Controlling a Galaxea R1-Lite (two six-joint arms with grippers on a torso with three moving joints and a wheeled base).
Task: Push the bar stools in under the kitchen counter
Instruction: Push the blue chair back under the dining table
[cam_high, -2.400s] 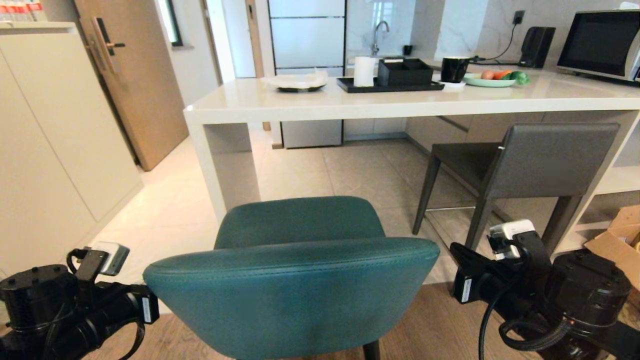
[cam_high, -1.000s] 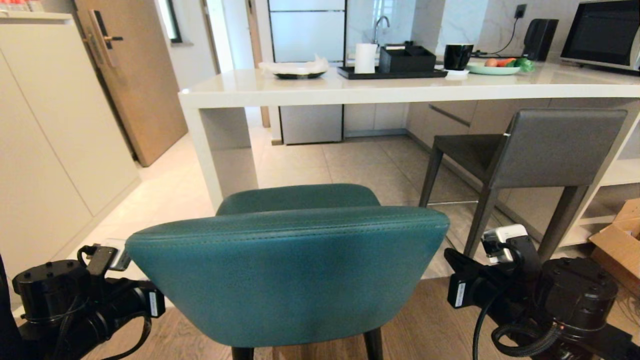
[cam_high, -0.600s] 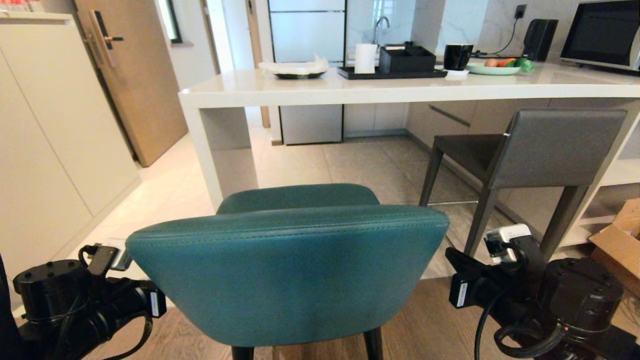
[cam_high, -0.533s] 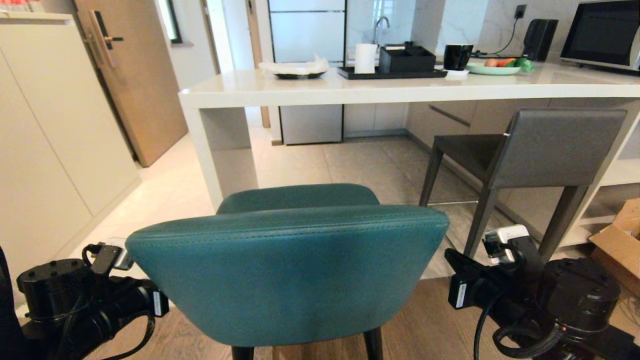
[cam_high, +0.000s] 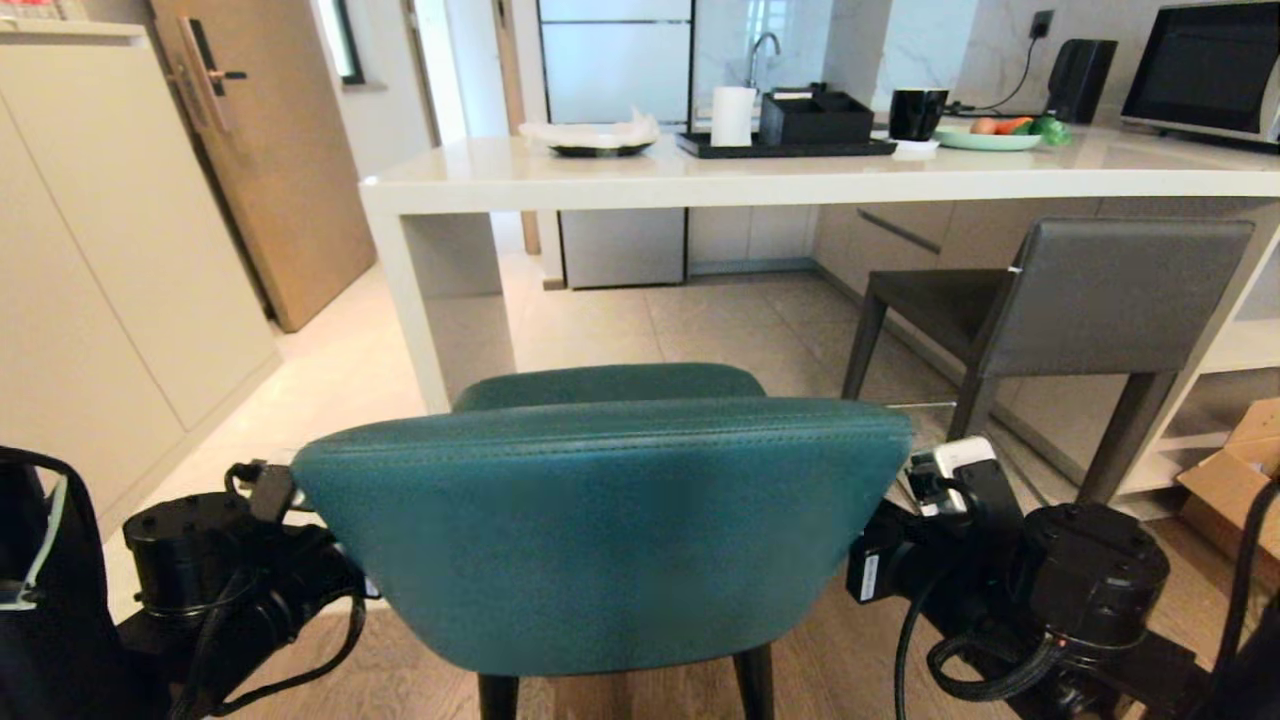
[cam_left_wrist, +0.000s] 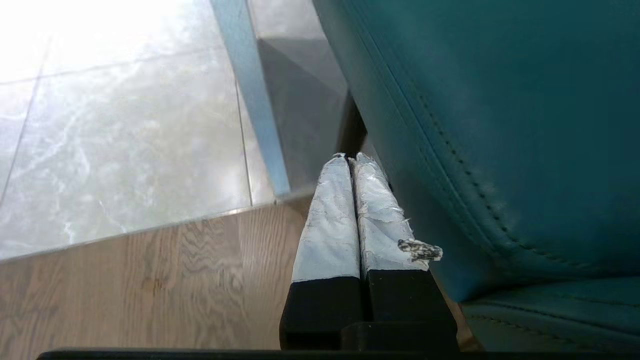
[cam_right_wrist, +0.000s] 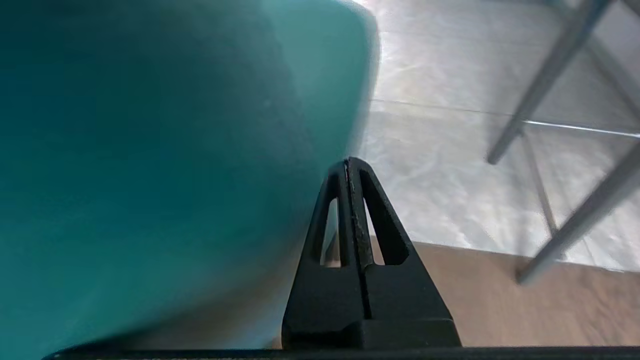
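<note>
**Teal stool: bracing both pincers on the backrest before the push**

We read the left pincer (cam_left_wrist: 350, 160) as fully closed on nothing, its taped fingers (cam_left_wrist: 327, 225) pressed together. It sits just beside the left flank of the teal stool (cam_high: 600, 530); whether it touches the leather we cannot tell. The right pincer (cam_right_wrist: 349, 162) is likewise closed and empty, its tip at the opposite edge of the backrest, touching or nearly so.

The teal stool stands between the two pincers, its seat ahead of them and short of the surface (cam_high: 760, 180), on the boundary of wood floor and tile. The grey stool (cam_high: 1090, 300) is ahead of the right pincer and off to its outer side, its seat already partly under the surface, its back still out.

Our judgement on doing this step well:
- Seat both closed pincers flat against the backrest at matching height, so that the stool does not yaw.
- Push low on the backrest, slowly; a tall stool on thin legs could tip forward if a leg snags the floor joint.
- Aim the seat into the open bay ahead, clear of the white side panel (cam_high: 420, 300) ahead of the left pincer.
- Grey stool afterwards.
</note>
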